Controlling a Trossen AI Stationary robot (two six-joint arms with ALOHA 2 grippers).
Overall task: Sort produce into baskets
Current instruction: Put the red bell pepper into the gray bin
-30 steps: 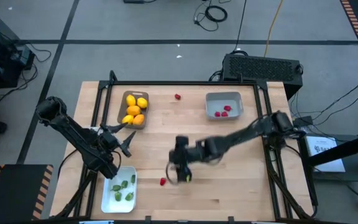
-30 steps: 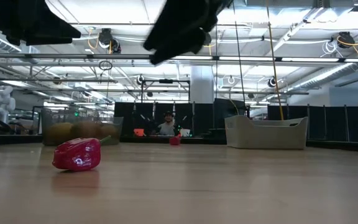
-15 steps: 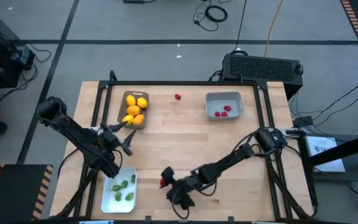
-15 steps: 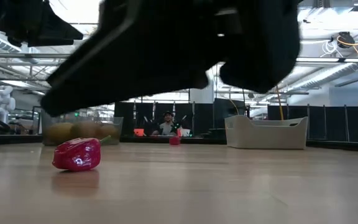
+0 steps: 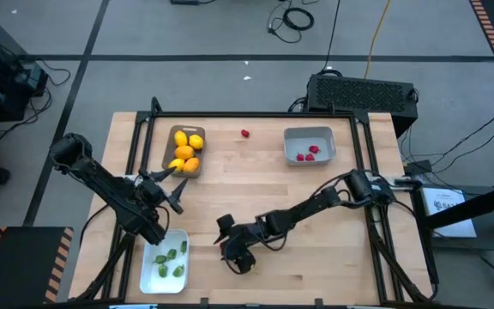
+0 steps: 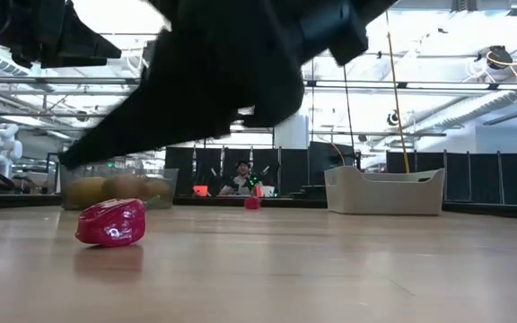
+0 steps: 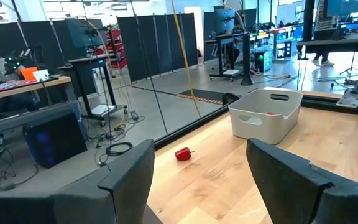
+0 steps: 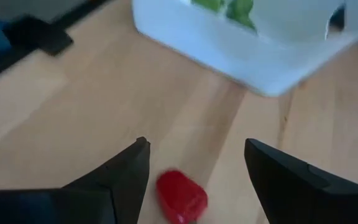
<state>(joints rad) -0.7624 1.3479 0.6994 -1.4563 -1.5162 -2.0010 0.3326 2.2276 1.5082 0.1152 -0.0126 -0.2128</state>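
Observation:
A red berry piece [image 8: 180, 196] lies on the table, near the white basket [image 5: 165, 260] that holds green leafy pieces; it also shows in the low view [image 6: 110, 222]. My right gripper [image 8: 194, 149] is open, low over the table, with a finger on either side of the berry, not touching it; in the high view [image 5: 227, 246] it points toward the white basket. The brown-grey basket [image 5: 184, 151] holds yellow and orange fruits. The grey-blue basket [image 5: 310, 144] holds red berries. Another red berry [image 5: 245, 134] lies at the far edge. My left gripper [image 5: 175, 190] is open and empty above the table's left side.
The white basket's wall [image 8: 229, 56] stands just beyond the berry, ahead of my right gripper. My right arm [image 5: 316, 206] stretches across the middle of the table. The left wrist view shows the far berry [image 7: 183, 154] and the grey-blue basket [image 7: 266, 115]. A person sits beyond the table.
My right gripper has swung from the table's middle toward the near edge and left, come down low and turned toward the white basket, ending with its open fingers around the red berry. The berry has stayed where it was.

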